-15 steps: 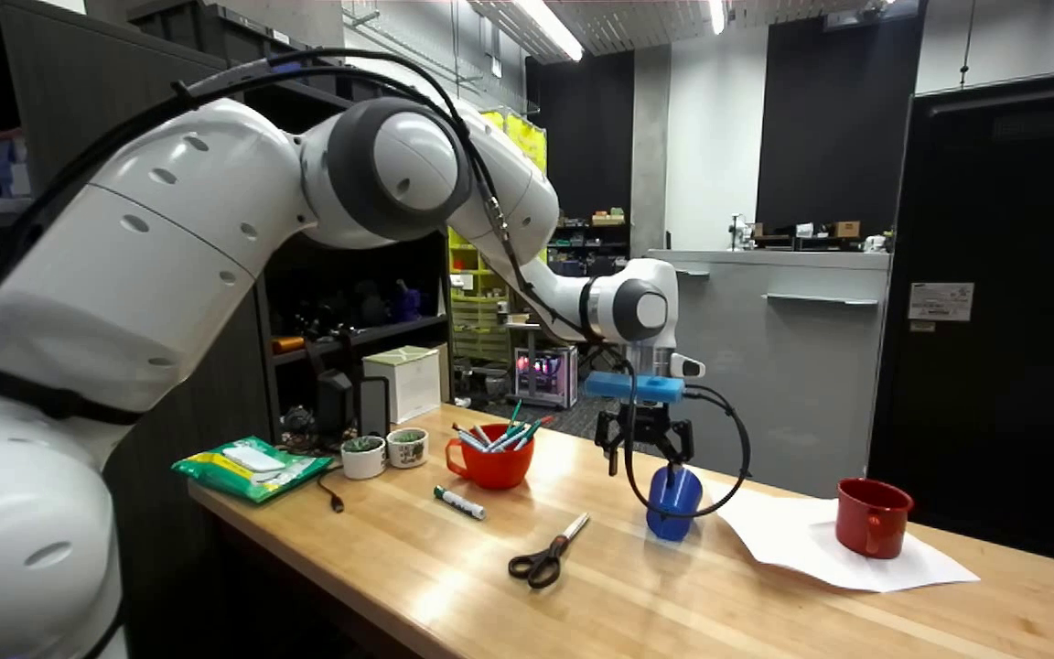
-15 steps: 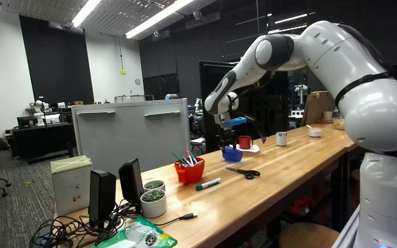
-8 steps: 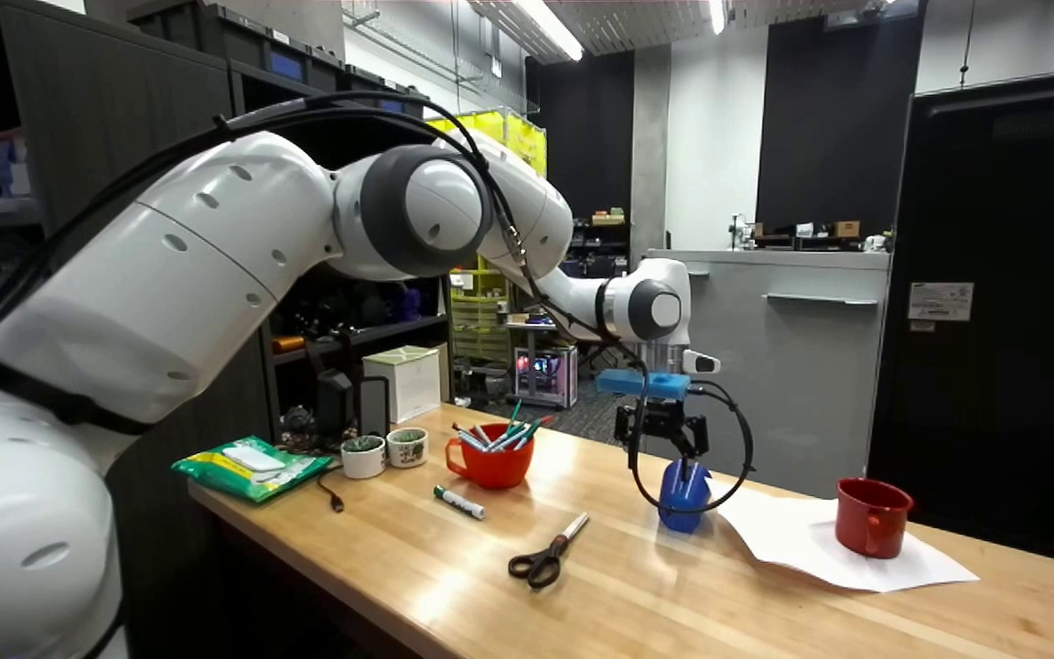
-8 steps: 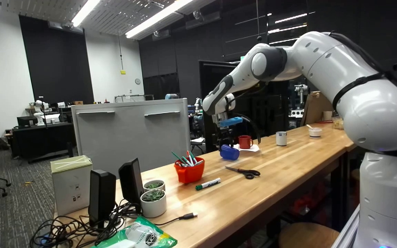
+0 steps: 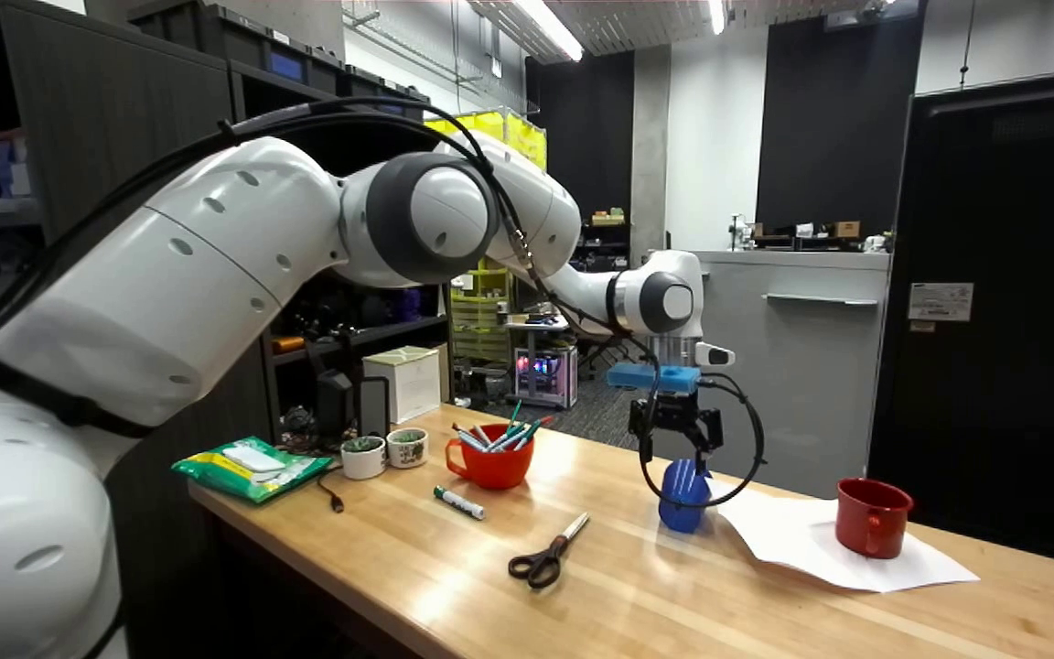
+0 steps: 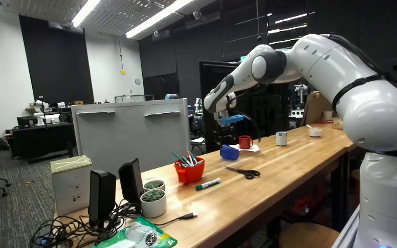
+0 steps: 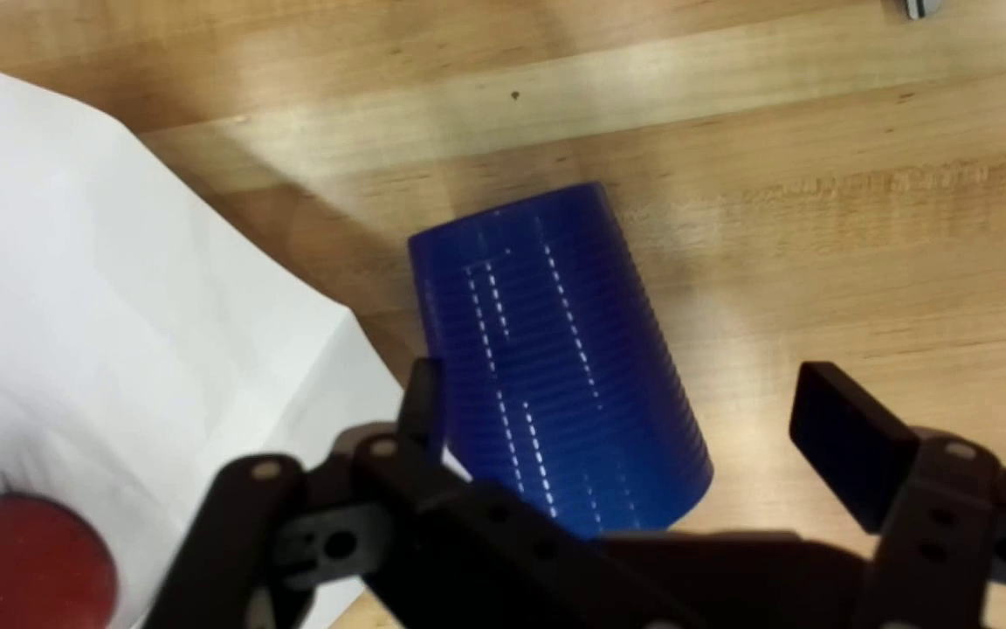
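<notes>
A ribbed blue cup (image 5: pixel 682 502) lies on its side on the wooden table; it also shows in an exterior view (image 6: pixel 229 152) and in the wrist view (image 7: pixel 555 349). My gripper (image 5: pixel 673 456) is open and empty just above the cup. In the wrist view the gripper (image 7: pixel 634 428) has one finger over the cup's left side and the other apart from it on the right, over bare wood. A white paper sheet (image 7: pixel 162 288) lies beside the cup, its corner close to the cup's side. A red mug (image 5: pixel 873 518) stands on the paper.
Black scissors (image 5: pixel 545 556), a green-capped marker (image 5: pixel 460 502) and a red-orange cup of markers (image 5: pixel 496 465) are on the table. Two small potted plants (image 6: pixel 153 203), speakers (image 6: pixel 101 196) and a green packet (image 5: pixel 252 469) are at one end. A white mug (image 6: pixel 281 138) stands farther along.
The gripper has moved right in the exterior view and risen slightly. The blue cup shifted a little right and turned between one second and half a second ago, then stayed still.
</notes>
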Robot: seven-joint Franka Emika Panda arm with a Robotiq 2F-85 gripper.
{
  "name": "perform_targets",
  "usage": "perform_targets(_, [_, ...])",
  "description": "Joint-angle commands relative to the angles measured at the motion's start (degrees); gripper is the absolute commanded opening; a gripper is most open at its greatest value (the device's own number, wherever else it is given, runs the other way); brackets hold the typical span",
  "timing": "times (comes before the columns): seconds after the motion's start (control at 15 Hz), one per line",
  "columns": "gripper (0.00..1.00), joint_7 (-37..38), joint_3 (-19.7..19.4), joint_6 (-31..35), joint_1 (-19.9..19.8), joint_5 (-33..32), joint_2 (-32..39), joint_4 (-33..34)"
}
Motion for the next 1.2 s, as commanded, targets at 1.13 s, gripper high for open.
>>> perform_targets(1.13, [0.61, -4.3, 1.1, -2.1, -3.5, 1.5, 6.5, 5.4])
